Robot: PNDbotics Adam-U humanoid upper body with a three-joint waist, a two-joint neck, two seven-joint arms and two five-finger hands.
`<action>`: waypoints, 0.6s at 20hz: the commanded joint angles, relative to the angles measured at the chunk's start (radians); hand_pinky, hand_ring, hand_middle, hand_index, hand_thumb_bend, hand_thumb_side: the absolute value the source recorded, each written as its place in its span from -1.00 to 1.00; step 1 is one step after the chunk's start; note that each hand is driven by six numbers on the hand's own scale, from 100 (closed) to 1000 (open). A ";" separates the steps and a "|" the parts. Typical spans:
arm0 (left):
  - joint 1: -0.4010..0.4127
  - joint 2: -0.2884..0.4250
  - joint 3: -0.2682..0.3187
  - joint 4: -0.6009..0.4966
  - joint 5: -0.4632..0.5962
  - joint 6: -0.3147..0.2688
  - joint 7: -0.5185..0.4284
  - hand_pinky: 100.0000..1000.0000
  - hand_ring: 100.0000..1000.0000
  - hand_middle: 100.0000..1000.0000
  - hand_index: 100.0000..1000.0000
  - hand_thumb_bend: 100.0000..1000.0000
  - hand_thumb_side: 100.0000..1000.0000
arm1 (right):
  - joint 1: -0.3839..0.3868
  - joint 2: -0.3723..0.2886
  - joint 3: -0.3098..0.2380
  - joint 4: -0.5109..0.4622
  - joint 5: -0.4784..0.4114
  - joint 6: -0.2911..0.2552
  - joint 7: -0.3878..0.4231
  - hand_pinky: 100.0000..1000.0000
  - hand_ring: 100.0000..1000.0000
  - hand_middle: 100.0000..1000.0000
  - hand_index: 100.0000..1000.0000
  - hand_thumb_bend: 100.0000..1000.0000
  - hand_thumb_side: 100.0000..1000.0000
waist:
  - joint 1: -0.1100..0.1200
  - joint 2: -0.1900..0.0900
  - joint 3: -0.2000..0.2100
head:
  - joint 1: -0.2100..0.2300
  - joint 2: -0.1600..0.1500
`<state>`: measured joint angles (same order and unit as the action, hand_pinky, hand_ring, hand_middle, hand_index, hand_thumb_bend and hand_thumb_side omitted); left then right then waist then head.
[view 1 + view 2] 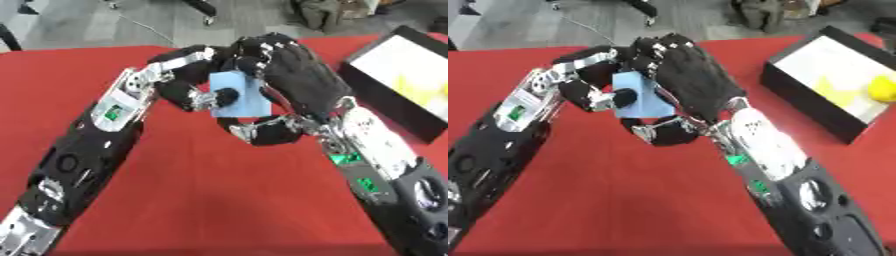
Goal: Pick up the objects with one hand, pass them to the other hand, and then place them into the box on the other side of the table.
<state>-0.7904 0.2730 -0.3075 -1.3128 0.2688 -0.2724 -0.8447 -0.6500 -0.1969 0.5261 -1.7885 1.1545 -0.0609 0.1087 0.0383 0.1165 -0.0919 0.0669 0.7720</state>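
Note:
A light blue block [251,102] is held up over the red table [219,200], between my two hands at the middle back. My left hand [179,75] comes in from the left; its thumb lies on the block's front face and its fingers curl behind it. My right hand [302,77] comes in from the right, back of the hand facing up. Its fingers curl over the block's top and right edge, and its thumb hooks under the bottom. Most of the block's right side is hidden by the right hand.
A black box [807,102] with a white inside stands at the table's right edge. A yellow round thing [881,87] and a yellow patch lie in it. Beyond the far table edge is grey floor with chair legs.

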 commanded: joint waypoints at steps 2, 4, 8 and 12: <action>-0.004 0.015 0.044 -0.073 0.053 -0.021 -0.062 0.36 -0.18 -0.20 0.32 -1.00 0.07 | -0.002 -0.031 -0.029 0.025 0.033 0.014 -0.035 0.48 -0.18 -0.30 -0.59 -1.00 -0.95 | -0.002 -0.014 0.000 | -0.025 -0.002; 0.004 0.016 0.071 -0.090 0.068 -0.001 -0.062 0.38 -0.16 -0.17 0.35 -0.85 0.24 | 0.001 -0.032 -0.031 0.026 0.045 0.016 -0.051 0.48 -0.17 -0.28 -0.60 -1.00 -0.96 | -0.002 -0.014 0.001 | -0.046 -0.002; 0.027 0.012 0.146 -0.107 0.085 0.049 -0.062 0.39 -0.12 -0.14 0.39 -0.58 0.42 | 0.004 -0.035 -0.037 0.021 0.071 0.026 -0.092 0.46 -0.16 -0.25 -0.61 -1.00 -0.96 | -0.004 -0.014 0.003 | -0.095 -0.002; 0.043 0.008 0.205 -0.112 0.095 0.108 -0.062 0.41 -0.10 -0.11 0.43 -0.37 0.58 | 0.006 -0.038 -0.040 0.006 0.078 0.032 -0.126 0.46 -0.15 -0.24 -0.61 -1.00 -0.95 | -0.005 -0.014 0.004 | -0.122 -0.002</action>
<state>-0.7398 0.2466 -0.1591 -1.3875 0.3277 -0.1748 -0.9005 -0.6494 -0.1827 0.5411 -1.7943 1.2062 -0.0479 -0.0081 0.0355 0.1165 -0.0892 -0.0459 0.7721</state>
